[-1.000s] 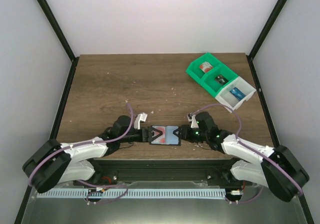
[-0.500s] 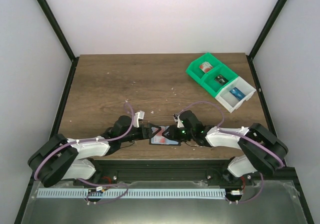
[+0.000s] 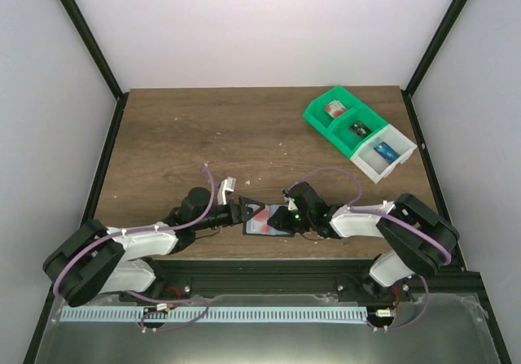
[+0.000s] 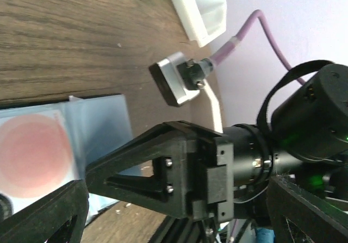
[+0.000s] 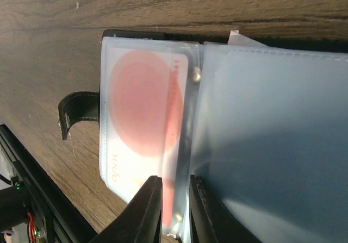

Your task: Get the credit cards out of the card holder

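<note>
By the table's (image 3: 179,136) near edge, left gripper (image 3: 236,212) gapes; right gripper (image 5: 175,187), grip uncertain, should draw the red-circle card (image 5: 142,110) straight out.

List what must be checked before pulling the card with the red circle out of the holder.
1. card holder lying open on the table: ok.
2. red-circle card visible in its clear pocket: ok.
3. right gripper lined up on the card's inner edge: ok, a finger sits on either side of it.
4. right gripper pinching the card alone, not the pocket film: cannot tell.
5. left gripper clamping the holder against the pull: not ok, its jaws stand wide open at the holder's left end.
</note>
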Robot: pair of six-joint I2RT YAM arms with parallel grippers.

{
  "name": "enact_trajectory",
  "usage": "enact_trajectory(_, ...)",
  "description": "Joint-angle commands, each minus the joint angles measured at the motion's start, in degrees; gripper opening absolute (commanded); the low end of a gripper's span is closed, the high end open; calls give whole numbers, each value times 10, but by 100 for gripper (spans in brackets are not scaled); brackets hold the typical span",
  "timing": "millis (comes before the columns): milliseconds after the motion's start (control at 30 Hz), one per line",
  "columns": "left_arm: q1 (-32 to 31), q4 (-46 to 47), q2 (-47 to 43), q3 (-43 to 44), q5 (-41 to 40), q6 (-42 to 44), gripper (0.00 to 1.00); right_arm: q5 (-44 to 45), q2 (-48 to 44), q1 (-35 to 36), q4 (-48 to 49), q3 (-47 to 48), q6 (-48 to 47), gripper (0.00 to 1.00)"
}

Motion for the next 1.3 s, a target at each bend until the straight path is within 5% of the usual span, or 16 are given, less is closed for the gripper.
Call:
enact_trajectory(0,-1,55,12,9,30,-31,91,23,6,5,-1,-8,4,16)
enact_trajectory(367,0,91,138,38,31,-26,90,34,2,12,-8,-11,12,16)
enact_trajectory(733,3,-43,85,43,-47,48,92,35,-2,14,-3,-17,10,16)
enact_trajectory(1267,3,-69,115,58,-46,64,92,37,-3,14,-10,-16,7,16)
